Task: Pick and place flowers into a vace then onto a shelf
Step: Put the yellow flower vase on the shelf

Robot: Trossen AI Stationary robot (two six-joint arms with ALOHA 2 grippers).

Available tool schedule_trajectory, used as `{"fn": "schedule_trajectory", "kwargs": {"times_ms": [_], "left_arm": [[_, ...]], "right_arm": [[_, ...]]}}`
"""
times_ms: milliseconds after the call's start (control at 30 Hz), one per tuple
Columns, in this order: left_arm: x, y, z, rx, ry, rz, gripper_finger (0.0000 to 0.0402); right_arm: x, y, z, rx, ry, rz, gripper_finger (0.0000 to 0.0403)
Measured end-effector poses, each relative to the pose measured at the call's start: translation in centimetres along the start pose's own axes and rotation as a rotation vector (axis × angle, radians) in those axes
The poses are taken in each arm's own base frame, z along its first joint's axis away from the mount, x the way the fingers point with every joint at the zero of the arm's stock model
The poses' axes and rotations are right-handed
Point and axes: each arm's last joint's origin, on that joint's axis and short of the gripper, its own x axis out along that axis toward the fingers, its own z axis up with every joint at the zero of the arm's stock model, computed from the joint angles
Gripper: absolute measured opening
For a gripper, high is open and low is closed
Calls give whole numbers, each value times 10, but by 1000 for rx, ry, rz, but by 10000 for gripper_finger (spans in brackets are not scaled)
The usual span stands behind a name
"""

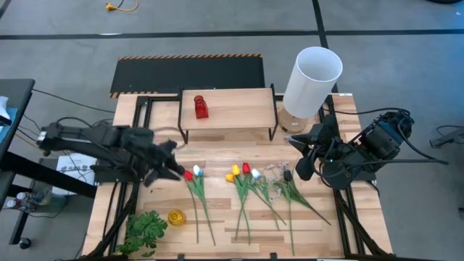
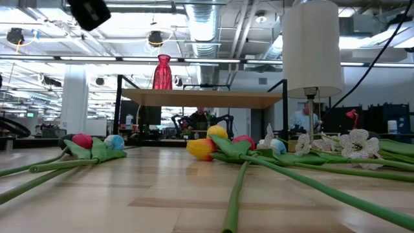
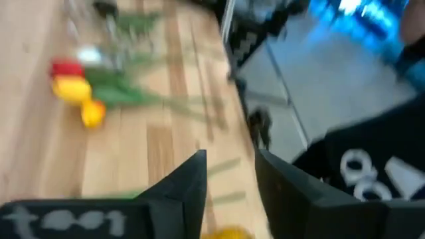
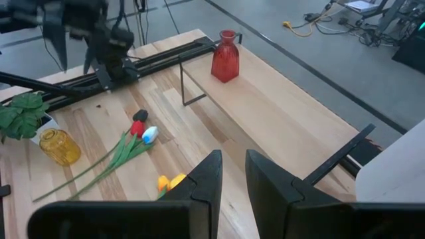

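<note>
Flowers (image 1: 243, 190): artificial tulips with long, thin green stems, lying flat on the table in loose groups; a red and a white head (image 1: 192, 172) at the left group, yellow, red and white heads in the middle, a spray of small white blossoms (image 2: 352, 144) at the right; none is in a vase.
Shelf (image 1: 228, 109): low rectangular board of pale wood on thin black metal legs, at the far middle of the table.
Red vase (image 1: 201, 106): small, glossy, narrow-necked; upright on the shelf's left part.
Yellow jar (image 1: 176, 217): small, clear amber glass, round; on the table near the front, beside a bushy green leafy sprig (image 1: 145, 230).
Table (image 1: 225, 156): light wood planks with a visible grain.
Lamp (image 1: 310, 81): tall white cylindrical shade on a round wooden base, right of the shelf.
Left gripper (image 1: 174, 168): high over the table just left of the red and white heads; its dark fingers (image 3: 189, 189) stand a narrow gap apart — nothing seen between them.
Right gripper (image 1: 303, 156): near the lamp's base, above the right flower group; fingers (image 4: 207, 179) a slim gap apart, clamped on nothing.
</note>
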Motion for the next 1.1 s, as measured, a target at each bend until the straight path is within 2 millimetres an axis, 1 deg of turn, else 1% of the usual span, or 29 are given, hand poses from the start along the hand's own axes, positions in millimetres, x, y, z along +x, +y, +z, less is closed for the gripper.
{"fn": "schedule_trajectory", "kwargs": {"times_ms": [100,233,367,533,667,767,867,1000,1100], "left_arm": [[13,-8,-6,-7,133,27,94],[22,-28,-4,-11,275,112,71],[33,-50,-3,41,397,191,56],[59,-74,-12,120,524,211,52],[84,-86,-23,158,620,218,52],[98,-90,-33,173,685,231,52],[108,-88,-39,164,739,252,52],[115,-85,-44,120,770,298,51],[115,-83,-42,82,772,297,51]], "right_arm": [[0,0,0,0,9,7,61],[0,0,-1,-1,17,12,61],[1,2,-1,-7,20,9,61],[3,5,-2,-18,36,12,61],[4,8,-4,-32,58,21,61],[6,11,-5,-40,61,17,61],[7,13,-6,-46,67,18,61],[8,14,-6,-49,79,24,61],[8,14,-6,-51,79,24,61]]}}
